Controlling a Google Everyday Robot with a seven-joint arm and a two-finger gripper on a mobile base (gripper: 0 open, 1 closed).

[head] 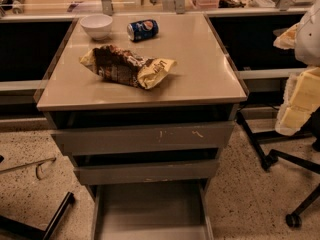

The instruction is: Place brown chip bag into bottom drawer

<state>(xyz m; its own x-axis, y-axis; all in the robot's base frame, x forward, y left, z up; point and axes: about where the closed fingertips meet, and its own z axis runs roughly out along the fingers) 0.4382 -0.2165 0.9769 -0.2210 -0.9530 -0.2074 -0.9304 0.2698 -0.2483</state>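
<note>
Camera view: brown chip bag (125, 66) lying on the cabinet top (200, 74), its lettering unreadable; blue soda can (143, 29) on its side near white bowl (96, 25). Bottom drawer (150, 209) pulled out. Gripper (300, 101) at right edge, beside the cabinet; it is open

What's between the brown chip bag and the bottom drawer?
Camera view: cabinet top, then top drawer and middle drawer fronts, between brown chip bag and open bottom drawer. The gripper hangs at right edge, beside the cabinet.
</note>
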